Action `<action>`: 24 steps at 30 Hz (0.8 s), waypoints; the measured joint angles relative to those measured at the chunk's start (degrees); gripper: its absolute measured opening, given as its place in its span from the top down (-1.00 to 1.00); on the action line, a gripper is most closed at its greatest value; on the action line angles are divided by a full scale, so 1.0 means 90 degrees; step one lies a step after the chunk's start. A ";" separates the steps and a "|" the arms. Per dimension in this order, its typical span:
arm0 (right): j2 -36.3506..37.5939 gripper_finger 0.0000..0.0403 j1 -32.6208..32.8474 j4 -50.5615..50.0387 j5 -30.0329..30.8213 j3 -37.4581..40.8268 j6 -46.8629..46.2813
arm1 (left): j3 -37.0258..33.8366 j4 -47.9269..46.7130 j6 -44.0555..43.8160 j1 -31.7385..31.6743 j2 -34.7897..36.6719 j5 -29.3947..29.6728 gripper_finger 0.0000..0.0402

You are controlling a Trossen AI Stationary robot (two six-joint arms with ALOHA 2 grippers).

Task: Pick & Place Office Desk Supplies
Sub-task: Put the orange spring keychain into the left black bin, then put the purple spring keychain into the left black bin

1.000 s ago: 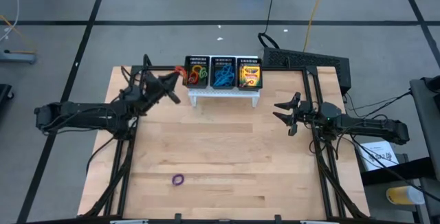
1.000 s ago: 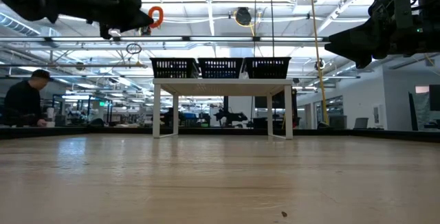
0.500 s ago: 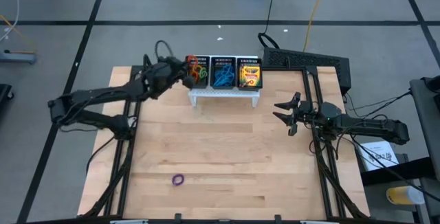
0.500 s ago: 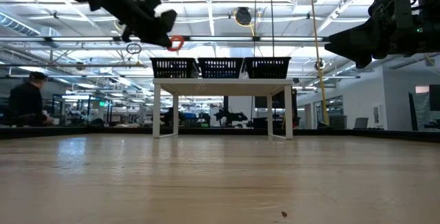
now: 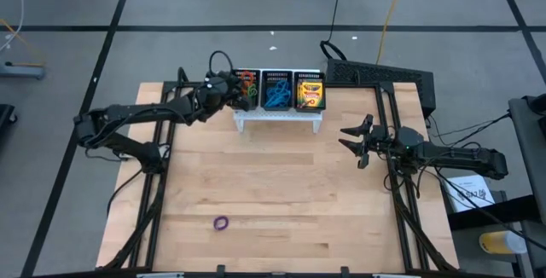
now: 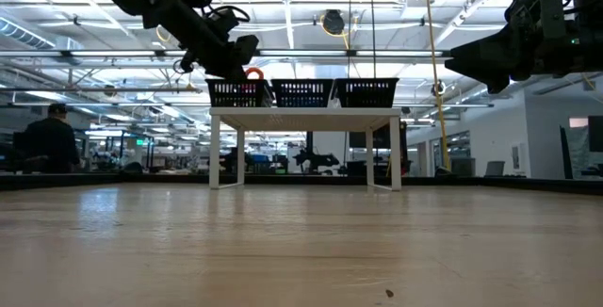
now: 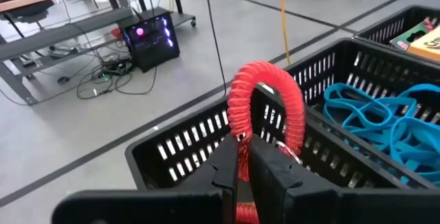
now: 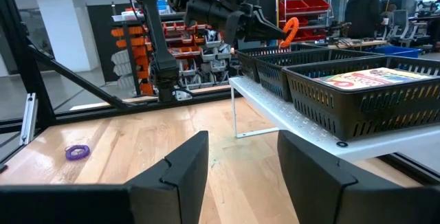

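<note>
The left jaws [image 7: 242, 157] are pinched shut on a red loop [image 7: 267, 107], which stands up out of them in an arch. They hang over the left compartment of the black mesh organiser [image 7: 179, 148], above its outer wall, at the far edge of the bench [image 5: 273, 193]. From above, the left jaws [image 5: 232, 90] sit at that compartment's left rim, with the arm reaching in from the bench's left edge. From bench height the loop [image 6: 252, 73] shows just above the organiser's [image 6: 301, 92] top rim, at its left end.

The organiser [image 5: 276, 90] stands on a small white stand [image 5: 280, 119] near the middle of the far edge. Its left compartment holds small loops [image 5: 248, 88] of mixed colours, the middle one blue loops [image 5: 275, 95], the right one crayon boxes [image 5: 310, 93]. The wrist view shows the blue loops [image 7: 385, 124] piled in the compartment next to the one under the jaws.

A purple loop [image 5: 221, 223] lies alone on the bench, towards the near edge and left of centre, well apart from everything else.

The right jaws [image 5: 353, 139] hang wide and hold nothing, above the bench near its right edge, below the organiser's level towards the near side. Their wrist view looks across to the purple loop [image 8: 77, 151], the crayon boxes [image 8: 364, 78] and the left arm holding the red loop [image 8: 290, 29].

A person [image 6: 47, 143] stands in the room beyond the bench.
</note>
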State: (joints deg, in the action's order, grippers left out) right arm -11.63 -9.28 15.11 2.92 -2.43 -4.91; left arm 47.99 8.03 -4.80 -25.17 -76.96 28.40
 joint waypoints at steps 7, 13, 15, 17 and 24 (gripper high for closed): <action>0.0000 0.18 0.0000 0.0000 0.0001 -0.0001 0.0000 | 0.0000 -0.0030 -0.0078 0.0000 -0.0001 0.0010 0.87; -0.0001 0.18 0.0000 0.0000 0.0000 0.0000 0.0000 | 0.0000 -0.0088 -0.0344 0.0000 -0.0001 0.0017 0.85; -0.0001 0.18 0.0000 0.0000 0.0000 0.0001 0.0000 | 0.0000 -0.0099 -0.0491 0.0000 -0.0001 0.0017 0.78; 0.0001 0.18 0.0000 0.0000 0.0000 0.0001 0.0000 | 0.0000 -0.0106 -0.0732 0.0000 -0.0001 0.0024 0.67; 0.0000 0.18 0.0000 0.0000 0.0000 -0.0001 0.0001 | 0.0000 -0.0110 -0.0729 0.0000 -0.0001 0.0182 0.25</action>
State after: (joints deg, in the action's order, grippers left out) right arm -11.63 -9.28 15.11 2.92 -2.44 -4.90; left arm 47.99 7.03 -11.35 -25.17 -76.97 30.04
